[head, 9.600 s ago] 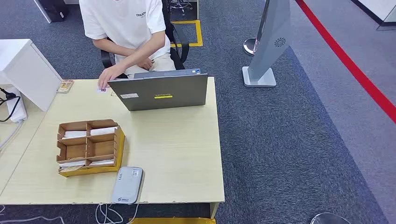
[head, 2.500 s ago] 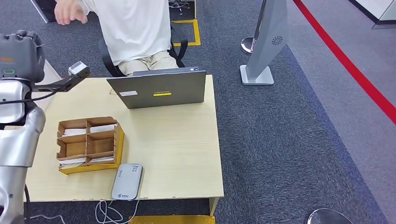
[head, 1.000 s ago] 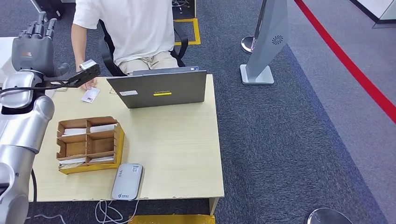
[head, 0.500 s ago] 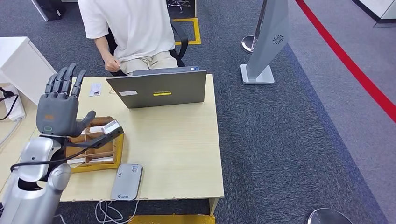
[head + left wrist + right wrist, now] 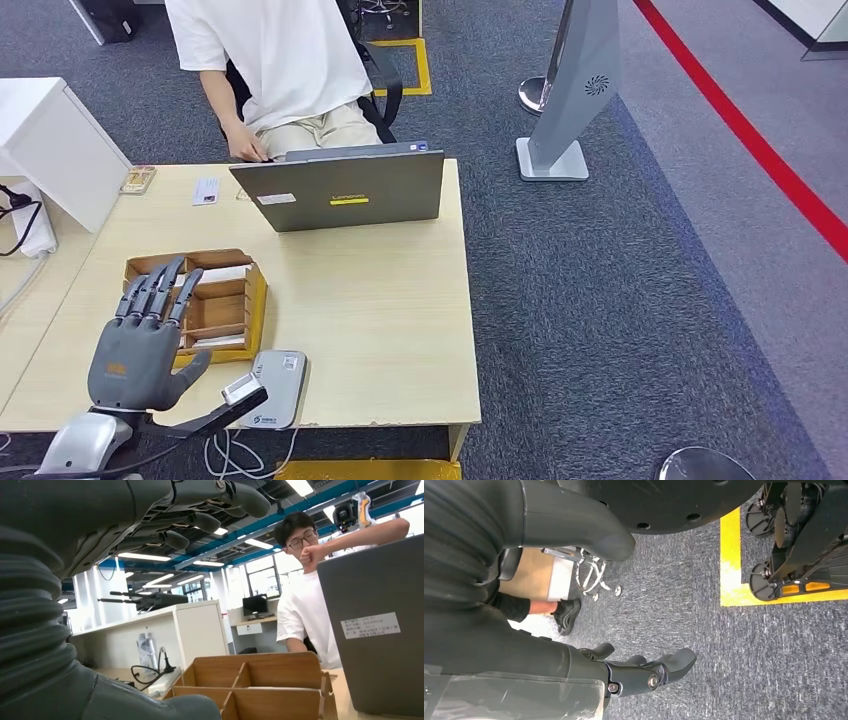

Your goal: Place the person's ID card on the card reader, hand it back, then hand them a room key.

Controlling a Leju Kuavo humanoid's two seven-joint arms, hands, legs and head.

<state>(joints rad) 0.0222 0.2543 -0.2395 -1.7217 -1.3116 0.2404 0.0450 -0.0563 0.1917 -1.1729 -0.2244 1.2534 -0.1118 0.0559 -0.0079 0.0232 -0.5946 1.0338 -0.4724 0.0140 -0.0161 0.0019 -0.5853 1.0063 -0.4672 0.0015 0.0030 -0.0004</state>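
The ID card [image 5: 205, 190] lies flat on the far left part of the wooden table [image 5: 370, 310], beside the seated person [image 5: 275, 60]. A grey card reader [image 5: 285, 385] sits at the near edge. The cardboard organiser [image 5: 205, 300] just behind it holds white key cards in its compartments. My left hand [image 5: 140, 345] hovers low at the near left, in front of the organiser, fingers spread and empty. In the left wrist view the fingers [image 5: 200, 515] stretch above the organiser [image 5: 260, 680]. My right hand [image 5: 644, 672] hangs over the carpet, holding nothing.
A grey laptop [image 5: 345, 190] stands open across the far side, its back towards me. A white cabinet [image 5: 55, 150] borders the table's far left, with cables beside it. A grey sign stand [image 5: 570, 110] is on the carpet to the right.
My left arm has dropped from high at the far left to the near edge by the organiser. The person laid the card on the table and drew the hand back.
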